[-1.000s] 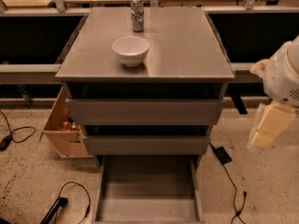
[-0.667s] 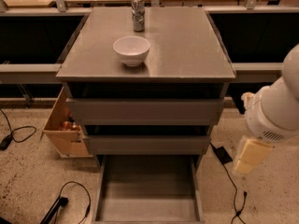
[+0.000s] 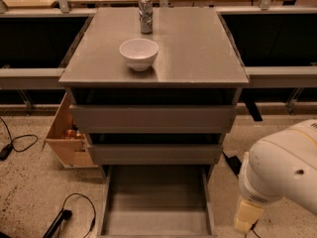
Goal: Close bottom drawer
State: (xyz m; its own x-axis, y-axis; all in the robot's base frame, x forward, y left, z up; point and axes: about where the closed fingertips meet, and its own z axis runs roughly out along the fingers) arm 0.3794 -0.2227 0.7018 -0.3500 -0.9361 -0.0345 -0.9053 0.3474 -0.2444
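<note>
Speckled floor (image 3: 29,192); grey cabinet (image 3: 198,48) carries a white bowl (image 3: 139,53) and a metal can (image 3: 145,15), tan wooden box (image 3: 67,138) at its 9 o'clock. Bottom drawer (image 3: 156,202) sits at 6 o'clock, pulled out, long axis 12–6. Gripper (image 3: 246,217) has dropped from 3 to 5 o'clock, just beside the drawer; open or closed, can't tell.

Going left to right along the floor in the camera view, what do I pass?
Black cable at far left → tan wooden box → open bottom drawer → gripper, low to the right of the cabinet.
</note>
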